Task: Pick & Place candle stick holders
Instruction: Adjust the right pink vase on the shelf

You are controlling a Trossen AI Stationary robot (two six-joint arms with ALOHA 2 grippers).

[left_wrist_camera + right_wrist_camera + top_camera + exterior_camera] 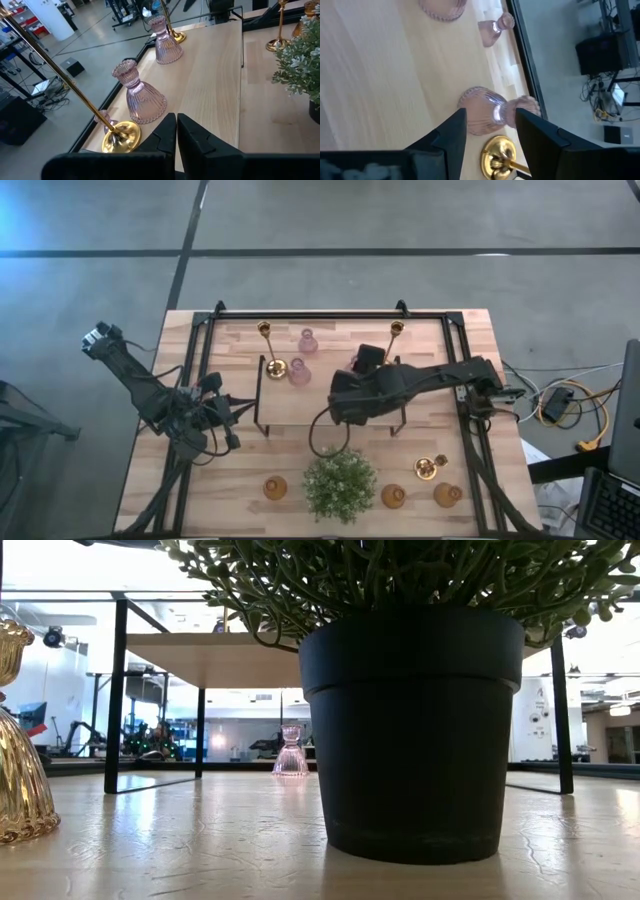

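Observation:
My right gripper [491, 116] is open over the raised wooden shelf [330, 415]. Its fingers stand on either side of a squat pink glass holder [479, 107], which stands on its wide base next to a brass stick's round base [497, 155]. I cannot tell whether the fingers touch the pink holder. In the high view the arm [350, 395] covers this gripper. My left gripper [176, 132] is shut and empty at the table's left [228, 418]. It points at another brass base and pink holder [140, 97]. A second pink holder [165, 42] stands farther on.
A bushy plant in a black pot [340, 485] stands at the near edge, with amber glass holders [275, 487] [393, 496] [447, 495] and a brass holder [430, 468] beside it. More brass sticks [265, 330] [397, 330] and a pink holder [308, 340] stand at the far side. The shelf's black frame [115, 690] rises from the table.

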